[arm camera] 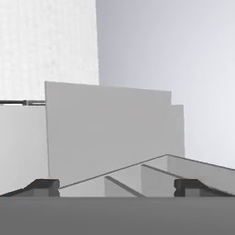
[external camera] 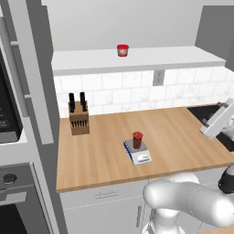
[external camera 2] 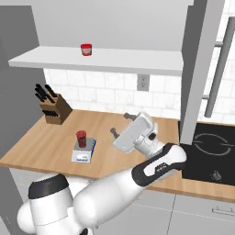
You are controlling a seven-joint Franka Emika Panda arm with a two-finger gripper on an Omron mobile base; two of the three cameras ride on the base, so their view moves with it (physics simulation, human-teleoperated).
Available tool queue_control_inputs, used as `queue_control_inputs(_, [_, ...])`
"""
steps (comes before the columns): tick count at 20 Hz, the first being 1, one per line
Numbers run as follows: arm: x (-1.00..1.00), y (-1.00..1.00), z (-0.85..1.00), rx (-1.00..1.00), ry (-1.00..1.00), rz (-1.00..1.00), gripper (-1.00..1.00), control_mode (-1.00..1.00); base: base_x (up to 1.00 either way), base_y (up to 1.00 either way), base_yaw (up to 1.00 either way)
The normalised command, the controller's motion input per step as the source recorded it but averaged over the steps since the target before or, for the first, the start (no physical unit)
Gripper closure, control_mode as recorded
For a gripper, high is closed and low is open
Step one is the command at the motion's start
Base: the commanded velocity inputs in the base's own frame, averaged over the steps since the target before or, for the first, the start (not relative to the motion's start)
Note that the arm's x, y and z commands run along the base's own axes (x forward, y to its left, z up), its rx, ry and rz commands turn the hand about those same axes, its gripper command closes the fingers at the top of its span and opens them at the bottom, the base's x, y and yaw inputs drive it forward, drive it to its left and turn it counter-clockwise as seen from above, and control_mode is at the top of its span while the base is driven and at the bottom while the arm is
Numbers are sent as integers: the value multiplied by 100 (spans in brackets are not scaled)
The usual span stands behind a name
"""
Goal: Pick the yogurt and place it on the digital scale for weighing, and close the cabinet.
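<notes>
Yogurt upright on digital scale near desk front edge, bare wood around; hand fingers spread wide, empty, partly cut off; cabinet door ajar

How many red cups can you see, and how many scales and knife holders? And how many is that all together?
Red cups: 2, the dark red yogurt on the digital scale and a brighter red cup on the cabinet shelf
Scales: 1
Knife blocks: 1, the knife block on the counter
Total: 4
</notes>
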Motion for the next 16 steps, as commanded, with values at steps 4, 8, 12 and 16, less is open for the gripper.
queue_control_inputs(4, [-1,-78,2,14,14,-24,-100,-100,0,0,0])
queue_control_inputs(8, [0,-50,1,14,27,-5,-100,-100,0,0,0])
queue_control_inputs(12, [0,-47,-2,15,12,0,-100,-100,0,0,0])
queue_control_inputs(16, [0,-53,-13,6,4,0,-100,-100,0,0,0])
